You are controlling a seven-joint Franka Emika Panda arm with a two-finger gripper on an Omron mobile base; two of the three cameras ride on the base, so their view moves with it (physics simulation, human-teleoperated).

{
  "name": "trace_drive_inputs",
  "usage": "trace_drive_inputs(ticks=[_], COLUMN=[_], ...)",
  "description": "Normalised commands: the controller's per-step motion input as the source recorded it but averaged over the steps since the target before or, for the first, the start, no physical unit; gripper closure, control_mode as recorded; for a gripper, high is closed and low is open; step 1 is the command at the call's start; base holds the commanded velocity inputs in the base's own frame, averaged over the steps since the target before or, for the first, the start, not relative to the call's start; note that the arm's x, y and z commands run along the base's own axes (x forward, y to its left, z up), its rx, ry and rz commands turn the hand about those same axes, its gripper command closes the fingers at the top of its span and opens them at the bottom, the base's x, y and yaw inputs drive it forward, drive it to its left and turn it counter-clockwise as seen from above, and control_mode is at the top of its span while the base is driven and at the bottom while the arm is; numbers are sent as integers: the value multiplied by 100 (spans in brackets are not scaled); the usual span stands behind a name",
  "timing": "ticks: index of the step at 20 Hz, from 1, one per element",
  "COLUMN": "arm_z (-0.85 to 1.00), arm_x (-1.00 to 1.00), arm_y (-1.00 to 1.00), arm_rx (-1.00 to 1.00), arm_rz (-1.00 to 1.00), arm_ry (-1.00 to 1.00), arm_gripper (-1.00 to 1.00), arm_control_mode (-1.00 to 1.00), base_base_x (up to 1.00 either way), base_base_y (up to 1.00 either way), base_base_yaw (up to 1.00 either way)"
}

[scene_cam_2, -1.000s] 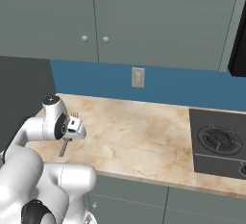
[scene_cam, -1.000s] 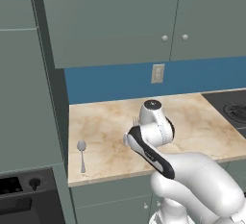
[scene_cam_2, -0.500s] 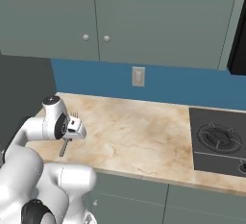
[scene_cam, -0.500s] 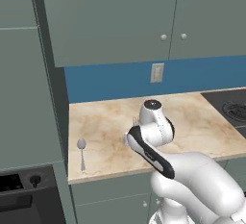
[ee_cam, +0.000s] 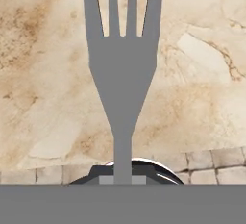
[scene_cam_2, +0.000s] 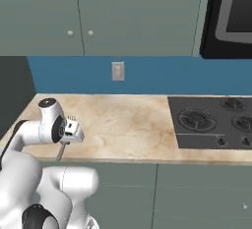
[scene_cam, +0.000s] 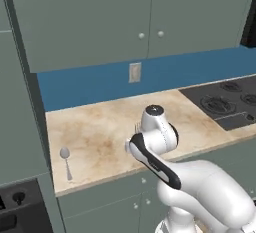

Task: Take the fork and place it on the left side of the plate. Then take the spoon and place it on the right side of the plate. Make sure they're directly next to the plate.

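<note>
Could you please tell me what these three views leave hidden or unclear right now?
- Fork: hand view's top edge cuts off the tine tips; its handle end runs out of sight at the bottom.
- Gripper: right base view, fingertips too small to make out.
- Spoon: left base view, small; fine detail unreadable.
- Fork: left base view, mostly hidden behind the wrist.

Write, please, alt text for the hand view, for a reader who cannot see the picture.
A grey metal fork is held in the gripper and fills the middle of the view, its four tines pointing to the top edge. Behind it lies the beige marbled counter.
</note>
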Motion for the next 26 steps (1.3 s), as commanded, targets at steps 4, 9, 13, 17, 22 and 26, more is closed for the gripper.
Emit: trace_drive_inputs(ticks=[4, 9, 13, 17, 22, 26], arm_z=[0, 0, 0, 0, 0, 0], arm_x=[0, 0, 0, 0, 0, 0], arm_y=[0, 0, 0, 0, 0, 0], arm_rx=[0, 0, 0, 0, 0, 0], arm_rz=[0, 0, 0, 0, 0, 0], arm_ry=[0, 0, 0, 0, 0, 0], arm_gripper=[100, 100, 100, 100, 100, 100], arm_control_mode=[100, 100, 100, 100, 100, 100], base_base_x=[-1, 0, 0, 0, 2, 1], base_base_y=[0, 0, 0, 0, 0, 0], base_base_yaw=[-57, -73, -84, -82, -78, -84])
